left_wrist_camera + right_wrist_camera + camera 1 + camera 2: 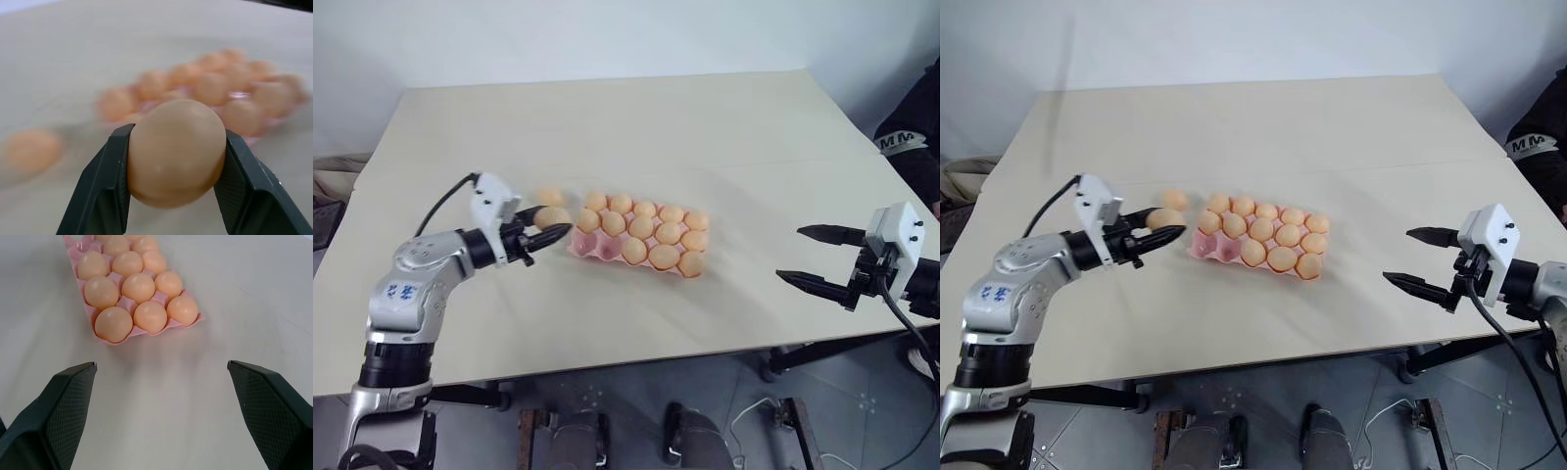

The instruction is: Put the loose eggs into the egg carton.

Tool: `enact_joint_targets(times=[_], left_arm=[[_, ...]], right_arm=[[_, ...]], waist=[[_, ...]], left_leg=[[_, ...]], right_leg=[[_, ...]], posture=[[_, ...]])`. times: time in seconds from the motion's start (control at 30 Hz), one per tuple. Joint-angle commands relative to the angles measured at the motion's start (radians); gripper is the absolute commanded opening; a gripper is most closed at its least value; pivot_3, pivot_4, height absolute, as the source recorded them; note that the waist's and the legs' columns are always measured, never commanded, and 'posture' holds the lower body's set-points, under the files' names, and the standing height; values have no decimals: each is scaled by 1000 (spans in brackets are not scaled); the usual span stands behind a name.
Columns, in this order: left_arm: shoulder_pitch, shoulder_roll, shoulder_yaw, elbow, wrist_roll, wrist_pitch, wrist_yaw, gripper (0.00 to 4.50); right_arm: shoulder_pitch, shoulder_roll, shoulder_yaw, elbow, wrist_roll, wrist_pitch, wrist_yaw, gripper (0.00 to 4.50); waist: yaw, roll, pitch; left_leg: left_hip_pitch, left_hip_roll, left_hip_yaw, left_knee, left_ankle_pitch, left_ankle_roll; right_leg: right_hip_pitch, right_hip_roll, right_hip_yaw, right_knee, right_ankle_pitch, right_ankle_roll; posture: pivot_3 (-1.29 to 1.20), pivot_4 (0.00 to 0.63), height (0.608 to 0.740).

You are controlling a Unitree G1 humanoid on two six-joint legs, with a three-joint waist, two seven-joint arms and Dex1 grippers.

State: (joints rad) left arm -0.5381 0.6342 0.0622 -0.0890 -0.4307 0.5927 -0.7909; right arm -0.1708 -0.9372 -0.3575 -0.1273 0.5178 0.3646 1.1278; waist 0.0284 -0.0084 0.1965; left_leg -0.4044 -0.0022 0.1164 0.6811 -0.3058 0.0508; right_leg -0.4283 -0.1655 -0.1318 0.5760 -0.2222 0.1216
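Over the near-left part of the table (724,117), the left arm reaches forward and inward with its forearm roughly level, and the left gripper (551,233) points toward the left end of the egg carton (590,248). Its two black fingers are clamped on a pale orange egg (176,152), one finger pressing each side, with the egg lifted clear of the tabletop. From the head views the held egg is partly covered by the fingers, but most of its side shows between them. A second loose egg (549,197) lies on the table just behind the gripper, beside the carton's far-left corner. The pink carton sits near the middle of the table, most of its cups filled with eggs; at least two cups at its near-left end look empty, though the gripper stands close in front of that end and makes the exact count hard to judge. In the left wrist view the carton and the loose egg behind the held one are blurred. At the right edge of the table the right gripper (818,257) hangs level, pointing inward toward the carton, well apart from it, fingers spread wide with nothing between them. A person's dark sleeve (909,137) is cut off at the far right.
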Motion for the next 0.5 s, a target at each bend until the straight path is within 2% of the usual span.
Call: enact_joint_targets(times=[0.03, 0.23, 0.5], left_arm=[[-56, -15, -46, 16, -8, 6, -49, 1928], [-129, -82, -147, 177, 65, -70, -99, 1928], [-152, -123, -174, 258, 123, -118, -99, 1928]], right_arm=[[12, 6, -30, -43, 17, -22, -8, 4500], [91, 24, -92, -105, 36, -23, -44, 4500], [188, 36, -152, -161, 46, -19, -78, 4500]], waist=[[-2, 0, 0], [-3, 0, 0], [-2, 0, 0]], left_leg=[[0, 0, 0, 0, 0, 0], [0, 0, 2, 0, 3, 6], [0, 0, 2, 0, 0, 2]], right_leg=[[0, 0, 0, 2, 0, 0], [0, 2, 1, 3, 0, 0], [0, 1, 1, 3, 0, 0]], posture=[[0, 150, 740], [0, 150, 740], [0, 150, 740]])
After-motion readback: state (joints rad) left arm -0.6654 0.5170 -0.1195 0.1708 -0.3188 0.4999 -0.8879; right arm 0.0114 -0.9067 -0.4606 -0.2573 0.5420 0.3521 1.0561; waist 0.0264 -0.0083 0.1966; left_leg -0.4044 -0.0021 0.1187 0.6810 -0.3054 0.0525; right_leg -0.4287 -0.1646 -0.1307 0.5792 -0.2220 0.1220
